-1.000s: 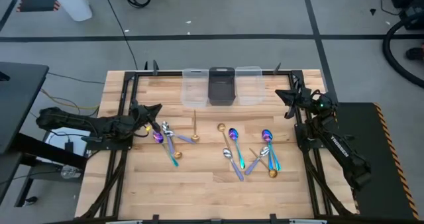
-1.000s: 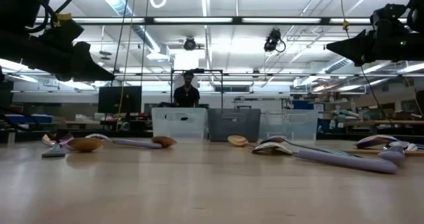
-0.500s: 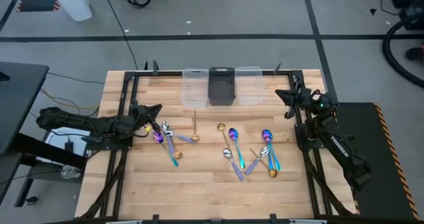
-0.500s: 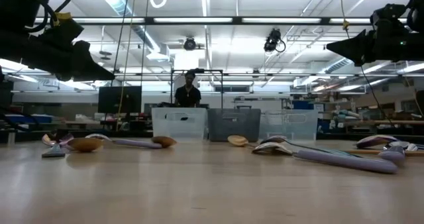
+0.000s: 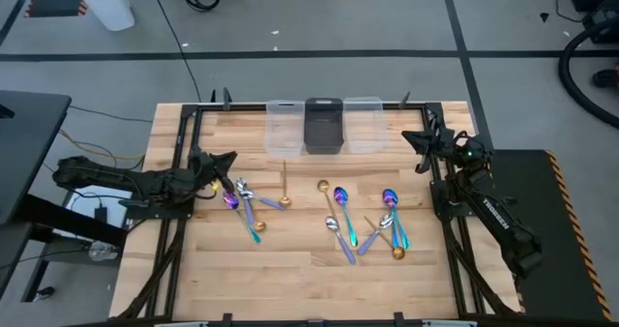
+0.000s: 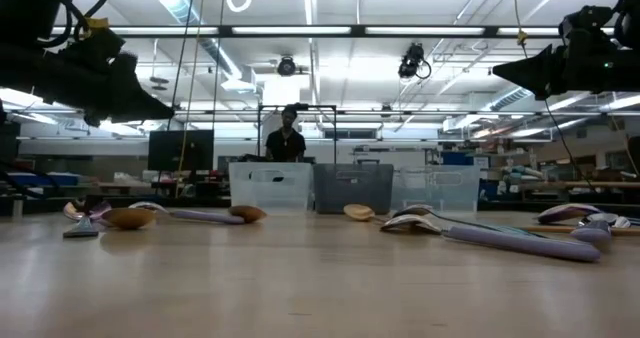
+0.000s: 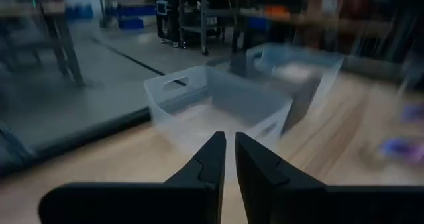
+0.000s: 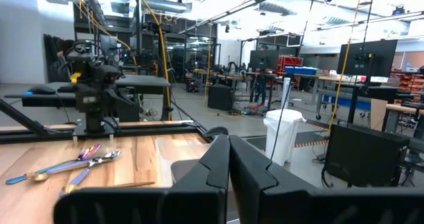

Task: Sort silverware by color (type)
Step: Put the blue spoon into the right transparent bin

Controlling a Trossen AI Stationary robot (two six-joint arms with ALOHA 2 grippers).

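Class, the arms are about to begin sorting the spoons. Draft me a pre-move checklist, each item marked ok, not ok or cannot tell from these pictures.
1. Bins in place at the table's far edge: ok.
2. Spoons lying on the table, none in the bins yet: ok.
3. Left gripper carries nothing, fingers nearly together: ok.
4. Right gripper shut and empty, at the table's right edge: ok.
5. Spoons lie apart for single picks: not ok, several cross or overlap.
6. Bin assigned to each finish: cannot tell.

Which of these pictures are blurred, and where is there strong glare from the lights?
Left wrist view: the clear bins and the room are smeared, the far edge most. Low view: the ceiling lights glare and the arms are dark silhouettes. High view: even light, the spoons are sharp. Right wrist view: mostly sharp, bright ceiling.
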